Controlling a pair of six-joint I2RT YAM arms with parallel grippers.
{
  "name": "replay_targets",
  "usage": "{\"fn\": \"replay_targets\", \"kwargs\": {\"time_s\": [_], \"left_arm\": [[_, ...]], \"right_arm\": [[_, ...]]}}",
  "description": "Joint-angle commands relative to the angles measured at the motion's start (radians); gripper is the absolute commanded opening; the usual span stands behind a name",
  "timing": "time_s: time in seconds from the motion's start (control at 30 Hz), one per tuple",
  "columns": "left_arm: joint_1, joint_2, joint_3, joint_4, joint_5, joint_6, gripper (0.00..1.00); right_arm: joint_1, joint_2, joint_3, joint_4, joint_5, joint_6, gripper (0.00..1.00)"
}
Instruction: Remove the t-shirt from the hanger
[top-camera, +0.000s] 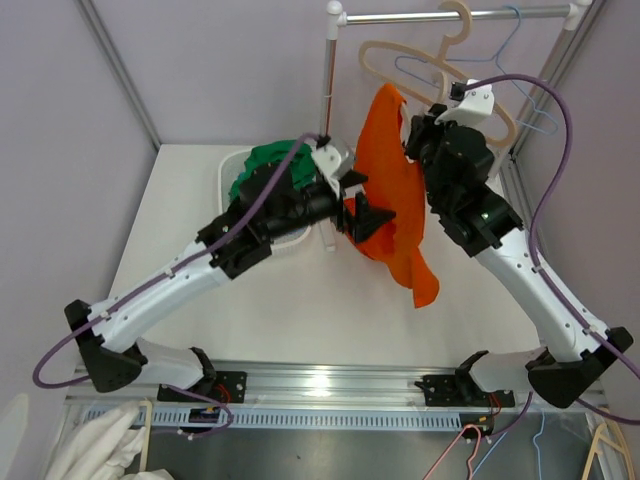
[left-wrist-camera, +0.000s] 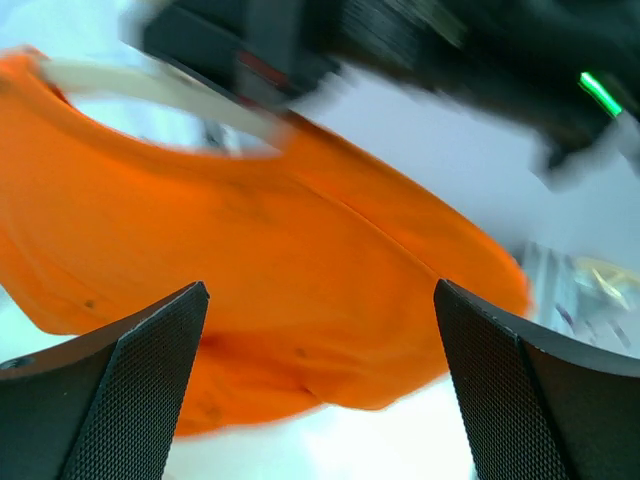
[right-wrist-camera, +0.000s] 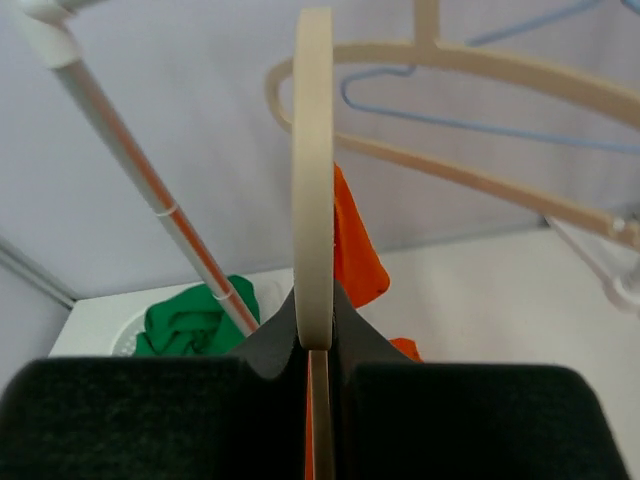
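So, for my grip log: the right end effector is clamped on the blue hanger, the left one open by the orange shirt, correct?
The hanger colour is wrong: the right wrist view shows the right end effector clamped on the beige hanger. The left end effector is open by the orange shirt.

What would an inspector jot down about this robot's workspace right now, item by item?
Surface: white table, no spills seen.
Job's things: orange t-shirt on the beige hanger, its tail hanging down over the table.
Clutter: green cloth in a white basket; spare hangers on the rail; white cloth at the near left corner.
Grippers: left gripper open, facing the t-shirt; right gripper shut on the beige hanger.
Cables: purple cables loop off both arms, the right one near the hangers.
Surroundings: metal clothes rail, plain lilac walls.
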Motion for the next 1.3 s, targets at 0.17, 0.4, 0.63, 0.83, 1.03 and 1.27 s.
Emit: {"fn": "replay_targets", "kwargs": {"time_s": [0.17,0.4,0.63,0.83,1.03,1.27], "left_arm": [[-0.232,-0.412,-0.319,-0.010,-0.284,0.038,0.99],[-0.281,-0.567,-0.466,-0.084,-0.416,0.024,0.99],[-0.309,-0.584,-0.523,-0.083,-0.409,0.007,1.00],[-0.385,-0.558,-0.569,-0.020,-0.461,0.030,0.99],[-0.407,-0.590,-0.586,-0.010,-0.482,0.032,1.00],[-0.407,-0.489,-0.583,0.002,-0.571,0.058,0.60]], "right_arm": [[0.292,0.074,0.123,-0.083,0.796,0.128,0.00],[0.385,0.109,0.178,-0.118,0.826,0.156,0.00],[0.427,0.171,0.256,-0.069,0.873,0.059,0.00],[0.431,0.231,0.317,0.000,0.879,-0.028,0.00],[0.422,0.272,0.351,0.031,0.846,-0.062,0.00],[0.427,0.295,0.390,-0.021,0.817,-0.021,0.00]]}}
